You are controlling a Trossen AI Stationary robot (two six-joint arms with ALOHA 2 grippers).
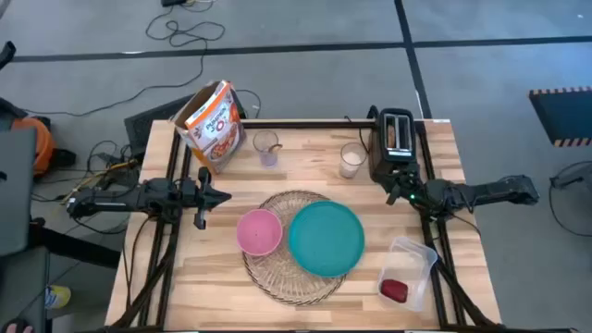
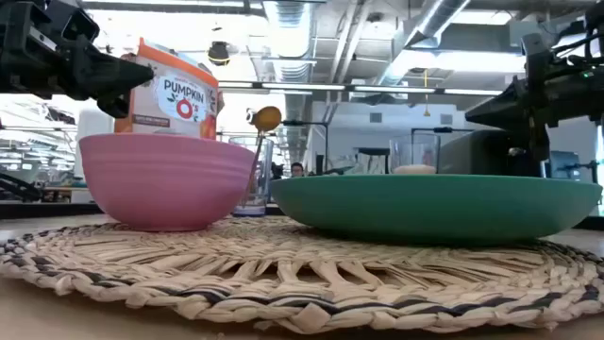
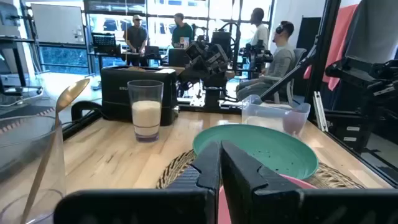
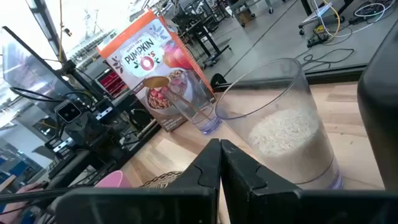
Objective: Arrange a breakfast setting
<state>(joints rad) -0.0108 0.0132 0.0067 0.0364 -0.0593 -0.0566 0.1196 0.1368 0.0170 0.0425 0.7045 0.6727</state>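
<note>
1. Both grippers have their fingers pressed together and hold nothing. The left gripper (image 1: 201,196) hangs over the table's left side, just beside the pink bowl (image 1: 259,231). The right gripper (image 1: 396,192) hangs at the right side, near the black toaster (image 1: 392,143).
2. The wicker mat (image 1: 277,277) already carries the bowl and the teal plate (image 1: 326,239), which sit side by side on it. I judge the step in hand to be fetching one of the pieces not yet placed.
3. For the left arm that piece is the gold spoon (image 2: 265,118), which stands upright in a clear glass (image 1: 266,148) behind the bowl, beside the pumpkin cereal box (image 1: 213,122). To do it well, spread the fingers first, then come down along the handle and pinch it above the glass rim. Lift straight up so the glass does not tip.
4. For the right arm, a bread piece shows in the toaster's slot, close to its fingers. I cannot tell from here whether it is the bagel.
5. The dark-red fruit (image 1: 394,290) lies in the clear plastic tub (image 1: 410,268) at the front right, well apart from both grippers.
6. A glass of white, rice-like grains stands just beside the toaster, so the right arm risks knocking it on any reach.
</note>
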